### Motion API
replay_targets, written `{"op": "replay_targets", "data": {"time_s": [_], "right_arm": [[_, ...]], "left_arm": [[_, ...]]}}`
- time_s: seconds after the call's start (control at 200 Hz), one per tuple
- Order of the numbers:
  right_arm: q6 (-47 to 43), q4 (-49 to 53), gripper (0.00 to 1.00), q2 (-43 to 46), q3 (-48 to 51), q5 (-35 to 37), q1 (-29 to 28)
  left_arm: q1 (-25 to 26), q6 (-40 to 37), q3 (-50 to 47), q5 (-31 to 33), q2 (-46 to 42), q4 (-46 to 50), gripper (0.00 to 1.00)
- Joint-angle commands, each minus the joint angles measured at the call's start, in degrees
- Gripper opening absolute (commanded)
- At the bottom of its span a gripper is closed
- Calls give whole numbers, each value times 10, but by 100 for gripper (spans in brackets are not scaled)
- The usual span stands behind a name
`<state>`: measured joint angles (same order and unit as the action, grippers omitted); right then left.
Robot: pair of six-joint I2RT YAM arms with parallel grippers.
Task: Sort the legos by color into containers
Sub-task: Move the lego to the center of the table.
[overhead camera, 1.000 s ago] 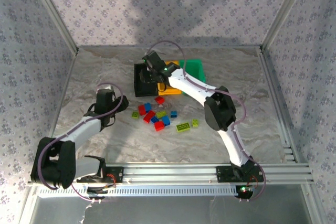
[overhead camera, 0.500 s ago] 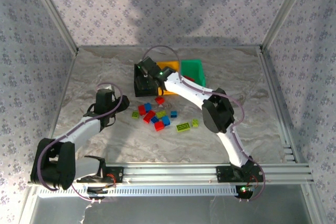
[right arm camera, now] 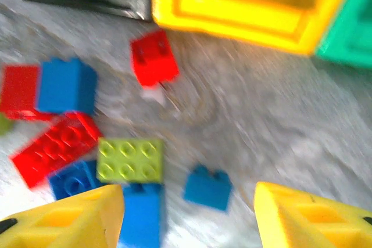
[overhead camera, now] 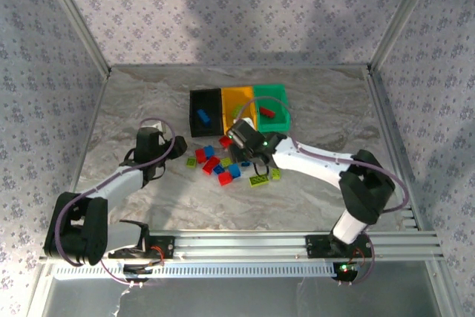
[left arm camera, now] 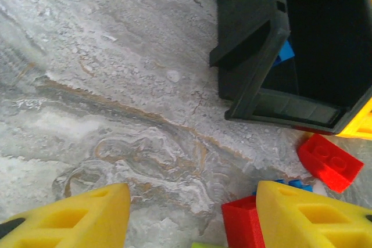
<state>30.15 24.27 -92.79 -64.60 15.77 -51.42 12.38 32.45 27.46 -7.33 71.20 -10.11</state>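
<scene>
The black bin (overhead camera: 205, 102), orange-yellow bin (overhead camera: 237, 99) and green bin (overhead camera: 273, 96) stand in a row at the back. A blue brick (overhead camera: 202, 116) lies in the black bin, a red brick (overhead camera: 267, 111) in the green one. The loose legos (overhead camera: 220, 162) lie in a pile in front of the bins. My right gripper (overhead camera: 241, 150) hovers open over the pile's right side, with a small blue brick (right arm camera: 207, 187) on the table between its fingers and a yellow-green brick (right arm camera: 129, 159) to its left. My left gripper (left arm camera: 192, 213) is open and empty, left of the pile, beside a red brick (left arm camera: 243, 222).
Two yellow-green bricks (overhead camera: 265, 177) lie apart, to the right of the pile. A red brick (left arm camera: 329, 161) sits just in front of the black bin (left arm camera: 261, 45). Metal frame rails run along the table's right and near edges.
My right arm has swung back from over the black bin to the pile, and a blue brick now lies in that bin. The left arm has moved slightly to the right.
</scene>
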Motion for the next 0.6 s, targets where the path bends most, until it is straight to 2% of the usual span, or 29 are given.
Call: {"op": "replay_targets", "data": {"time_s": [0.0, 0.195, 0.41, 0.595], "right_arm": [[54, 19, 63, 49, 59, 38, -1], [98, 7, 63, 71, 116, 54, 2], [88, -24, 63, 50, 103, 44, 11], [77, -21, 63, 50, 96, 46, 11]], "left_arm": [[4, -9, 1, -35, 14, -38, 58], [21, -13, 11, -70, 43, -57, 58], [60, -41, 36, -96, 68, -52, 58], [99, -92, 91, -92, 109, 27, 58]]}}
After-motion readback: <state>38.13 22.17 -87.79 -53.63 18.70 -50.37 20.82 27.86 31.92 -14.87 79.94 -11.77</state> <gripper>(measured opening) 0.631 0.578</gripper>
